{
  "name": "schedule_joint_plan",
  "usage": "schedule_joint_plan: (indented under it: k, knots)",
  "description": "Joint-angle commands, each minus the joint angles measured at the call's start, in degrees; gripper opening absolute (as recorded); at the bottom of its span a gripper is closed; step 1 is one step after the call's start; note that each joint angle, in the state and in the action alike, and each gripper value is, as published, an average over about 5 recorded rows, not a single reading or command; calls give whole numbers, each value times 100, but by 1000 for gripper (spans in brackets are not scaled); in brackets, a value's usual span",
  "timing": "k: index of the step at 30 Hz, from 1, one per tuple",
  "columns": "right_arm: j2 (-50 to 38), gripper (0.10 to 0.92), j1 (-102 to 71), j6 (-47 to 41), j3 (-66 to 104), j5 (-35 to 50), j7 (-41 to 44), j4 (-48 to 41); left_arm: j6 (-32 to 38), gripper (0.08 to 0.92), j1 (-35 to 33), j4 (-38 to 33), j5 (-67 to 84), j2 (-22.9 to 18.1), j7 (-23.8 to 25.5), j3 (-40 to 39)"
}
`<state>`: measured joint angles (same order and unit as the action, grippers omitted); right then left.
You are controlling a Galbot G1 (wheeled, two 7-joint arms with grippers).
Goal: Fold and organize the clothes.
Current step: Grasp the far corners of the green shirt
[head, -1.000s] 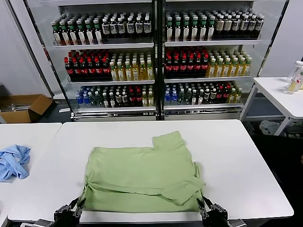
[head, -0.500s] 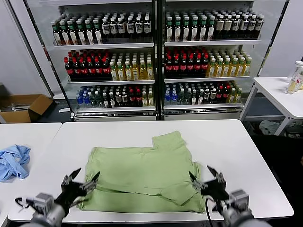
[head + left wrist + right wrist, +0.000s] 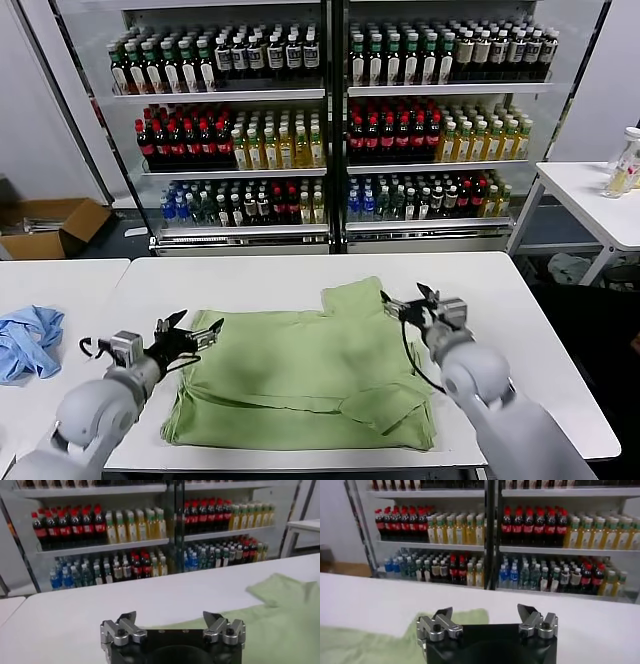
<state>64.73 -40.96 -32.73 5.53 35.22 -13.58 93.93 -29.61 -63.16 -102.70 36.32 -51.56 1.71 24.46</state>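
green shirt (image 3: 305, 375) lying partly folded on the white table (image 3: 530, 370), near its front edge. left gripper (image 3: 190, 333) spread wide, empty, at the shirt's far left corner. right gripper (image 3: 410, 303) spread wide, empty, beside the upper sleeve. blue cloth (image 3: 27, 340) bunched well apart on the neighbouring table.

1. This looks like a shop set up for testing.
2. Tall glass-door drink fridges (image 3: 330, 120) stand at the back, full of bottles (image 3: 190, 140) in neat rows (red, yellow, green, blue caps).
3. White tables (image 3: 500, 300) stand in front, and a cardboard box (image 3: 50, 225) sits on the floor.
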Motion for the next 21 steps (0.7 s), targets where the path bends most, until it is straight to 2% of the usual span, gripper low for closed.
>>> schedule_joint_plan:
  k: [1, 4, 11, 21]
  knots:
    - [978, 823, 1702, 8, -588, -276, 40, -2547, 56, 823, 1698, 2202, -74, 119, 753, -949]
    - [1147, 823, 1736, 44, -565, -396, 77, -2881, 103, 823, 1800, 2490, -242, 126, 1000, -1005]
    - [1333, 823, 1673, 171, -415, -375, 120, -3258, 156, 823, 1984, 3065, -366, 107, 1195, -1037]
    - [1604, 823, 1633, 365, -349, -514, 196, -3553, 141, 823, 1759, 2933, -421, 128, 1313, -928]
